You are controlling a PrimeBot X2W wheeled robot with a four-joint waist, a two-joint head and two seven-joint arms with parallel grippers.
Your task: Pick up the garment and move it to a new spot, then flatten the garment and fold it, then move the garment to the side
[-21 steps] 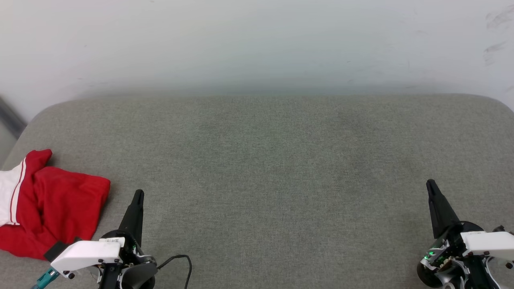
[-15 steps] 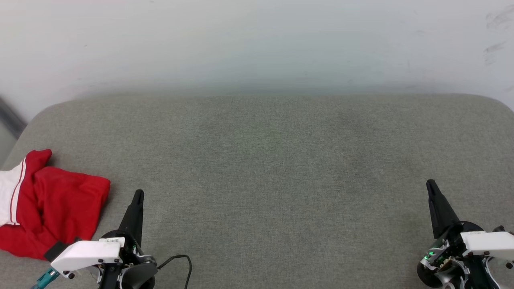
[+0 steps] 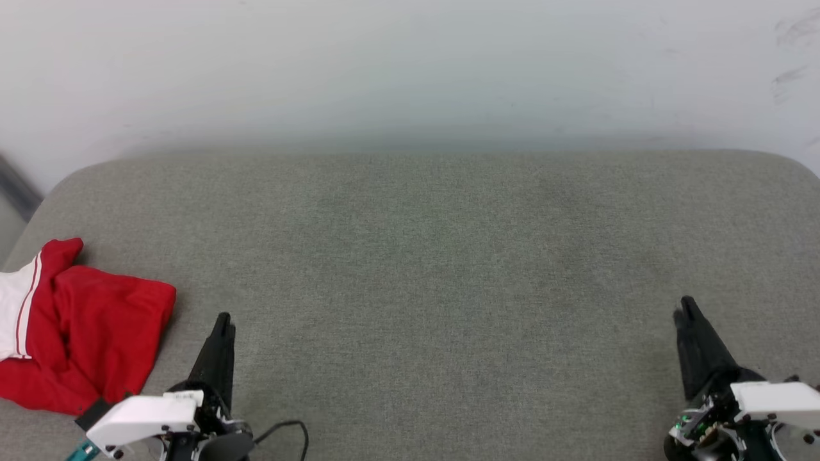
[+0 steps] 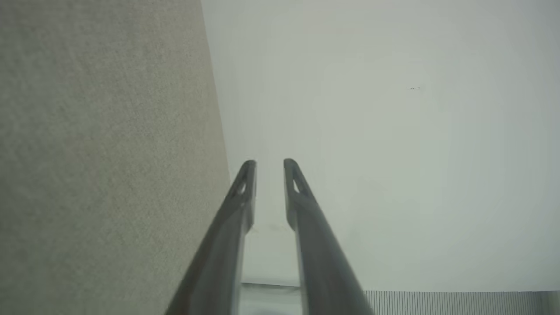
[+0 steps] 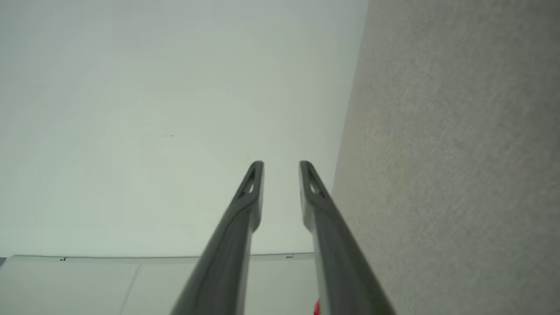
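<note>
The garment [image 3: 90, 333], bright red with a white sleeve and striped trim, lies bunched in a loose fold at the far left of the grey cushion [image 3: 435, 256]. My left gripper [image 3: 223, 318] sits just right of it, apart from the cloth, its fingers pointing up the view. In the left wrist view the left gripper [image 4: 269, 164] holds its fingers nearly together with nothing between them. My right gripper [image 3: 687, 304] is at the lower right, far from the garment. Seen from the right wrist, the right gripper [image 5: 281, 164] is likewise narrow and empty. A red sliver of the garment [image 5: 316, 309] peeks at that view's bottom edge.
A pale wall [image 3: 410, 70] rises behind the cushion's rounded back edge. A black cable [image 3: 288, 428] loops by my left wrist. The cushion's left edge [image 3: 25, 224] drops off just beyond the garment.
Both grippers have drawn back a little toward the view's bottom edge. The garment lies as before.
</note>
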